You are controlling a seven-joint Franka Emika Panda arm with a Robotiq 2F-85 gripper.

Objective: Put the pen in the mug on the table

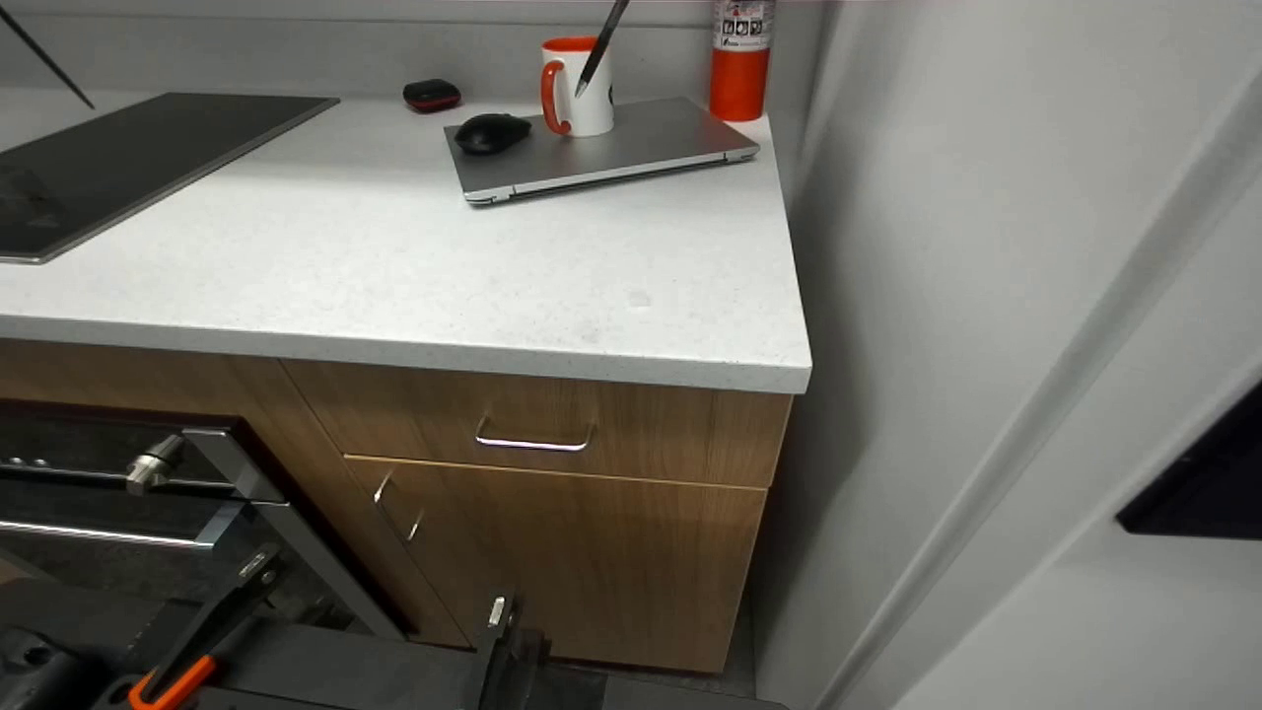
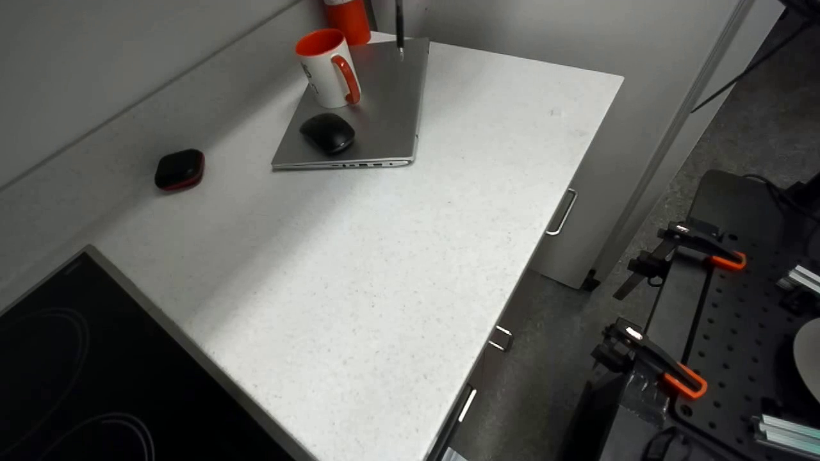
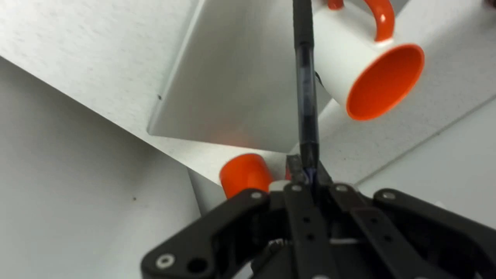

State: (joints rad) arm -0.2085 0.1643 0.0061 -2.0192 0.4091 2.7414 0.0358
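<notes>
Lower centre of the wrist view: black two-fingered gripper (image 3: 309, 172) pinched around slim black plastic pen (image 3: 306, 87), which hangs outside white-and-orange ceramic mug (image 3: 345, 58), upper right. Grasp apparently done; alignment, insertion, release remain.

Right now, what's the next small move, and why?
Probably shift the gripper sideways to bring the pen over the mug: the pen is gripped, but in an exterior view its tip hangs beside the mug, not over it.
</notes>
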